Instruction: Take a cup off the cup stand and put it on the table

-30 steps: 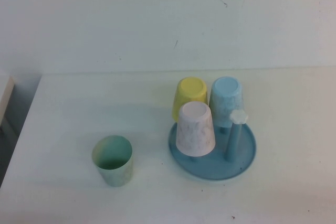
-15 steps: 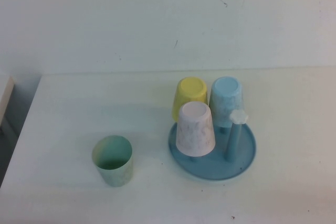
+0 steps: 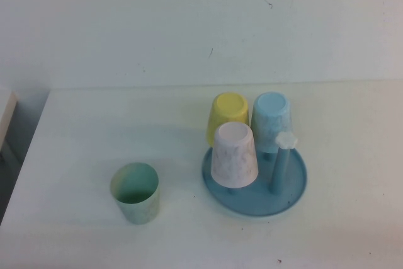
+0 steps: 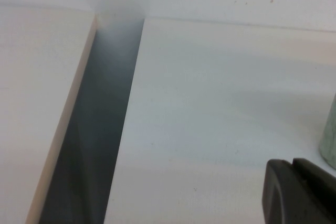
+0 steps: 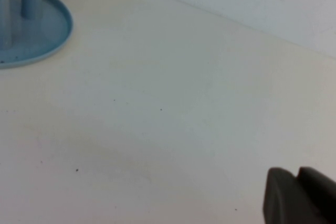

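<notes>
This looks like a plain test room, not a home. There is a bare white wall (image 3: 157,23) and a bare white table (image 3: 75,130). Only plastic cups and a blue cup stand (image 3: 254,181) sit there.

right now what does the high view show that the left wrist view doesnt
Only the high view: the whole cup stand with yellow cup, light blue cup and pale pink cup upside down on it, one bare peg, and neither arm.
Only the left wrist view: the shut left pincer low over the table's edge; the gap beside the table.
Both: the white table and the mint cup, upright, off the stand.
</notes>
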You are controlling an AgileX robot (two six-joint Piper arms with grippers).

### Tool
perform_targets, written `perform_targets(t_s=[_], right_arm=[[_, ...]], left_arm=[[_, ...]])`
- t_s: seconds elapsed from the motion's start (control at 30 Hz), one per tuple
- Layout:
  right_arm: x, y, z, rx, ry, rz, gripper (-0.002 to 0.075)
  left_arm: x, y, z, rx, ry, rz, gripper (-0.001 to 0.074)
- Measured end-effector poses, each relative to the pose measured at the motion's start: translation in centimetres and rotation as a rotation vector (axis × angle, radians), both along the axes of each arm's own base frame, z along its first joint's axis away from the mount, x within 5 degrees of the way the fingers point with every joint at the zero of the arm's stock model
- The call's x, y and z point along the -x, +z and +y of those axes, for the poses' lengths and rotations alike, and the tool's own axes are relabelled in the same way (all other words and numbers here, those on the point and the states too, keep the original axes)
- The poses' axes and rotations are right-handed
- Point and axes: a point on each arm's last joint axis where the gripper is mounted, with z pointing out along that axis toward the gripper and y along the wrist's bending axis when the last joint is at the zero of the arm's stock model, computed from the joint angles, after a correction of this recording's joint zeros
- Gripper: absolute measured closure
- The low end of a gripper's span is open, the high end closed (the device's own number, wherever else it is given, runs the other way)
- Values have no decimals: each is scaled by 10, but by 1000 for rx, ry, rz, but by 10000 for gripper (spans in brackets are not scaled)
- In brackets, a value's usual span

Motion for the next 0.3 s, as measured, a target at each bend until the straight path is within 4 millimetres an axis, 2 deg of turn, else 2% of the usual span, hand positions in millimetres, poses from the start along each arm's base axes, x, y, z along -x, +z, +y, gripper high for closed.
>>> perform_targets(t_s=[0.3], right_arm=[[0, 0, 0, -6, -2, 0, 686]], left_arm=[[0, 0, 0, 0, 0, 0, 737]])
